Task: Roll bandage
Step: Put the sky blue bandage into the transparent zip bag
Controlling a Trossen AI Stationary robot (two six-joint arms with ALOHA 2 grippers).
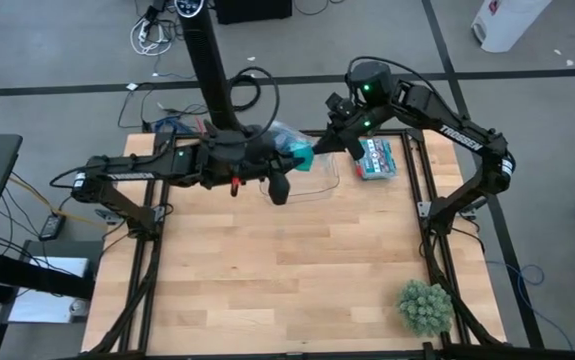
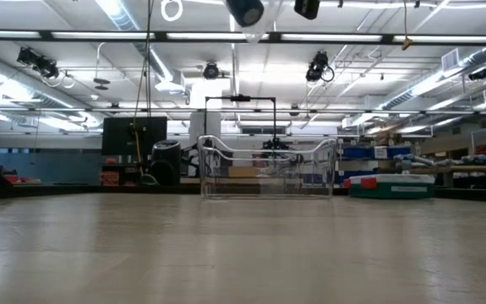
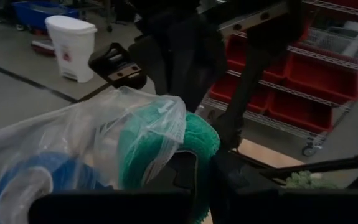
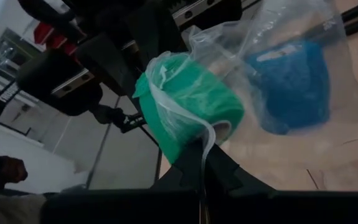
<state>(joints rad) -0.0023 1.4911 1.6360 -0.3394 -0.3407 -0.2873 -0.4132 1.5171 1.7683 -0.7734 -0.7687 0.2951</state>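
Both hands meet above the desk's [image 1: 267,270] far edge, over a clear bin [image 1: 319,172]. Left hand [image 3: 200,177] is pinched nearly shut on the wall of the bandage [image 3: 166,155], a soft teal coil half inside a crinkled clear plastic bag. Right hand [image 4: 205,163] is closed on the bag's film just under the bandage; a fuzzy blue roll [image 4: 294,84] sits deeper in the bag.

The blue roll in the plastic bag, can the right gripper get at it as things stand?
Probably not directly. The right gripper is shut on the bag edge, and the blue roll sits deeper inside the plastic bag.
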